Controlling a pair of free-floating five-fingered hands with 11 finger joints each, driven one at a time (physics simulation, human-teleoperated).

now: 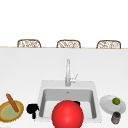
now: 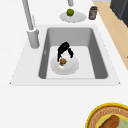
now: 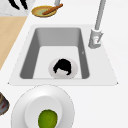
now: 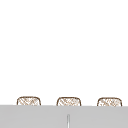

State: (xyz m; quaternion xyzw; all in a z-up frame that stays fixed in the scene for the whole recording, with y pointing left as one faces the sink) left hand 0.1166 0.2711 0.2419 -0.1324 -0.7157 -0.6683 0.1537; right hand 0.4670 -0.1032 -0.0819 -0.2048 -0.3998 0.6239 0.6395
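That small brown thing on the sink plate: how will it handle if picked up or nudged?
The small brown thing looks tiny beside the right robot hand above it, so probably light. It seems rounded, so a nudge may roll or slide it across the smooth white plate. Stiffness cannot be told; grip gently.

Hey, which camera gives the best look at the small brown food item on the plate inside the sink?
The left side view: the small brown food item sits in plain sight on the white plate, under the right hand. In the right side view the right hand covers it, and in the front view a red ball blocks that spot.
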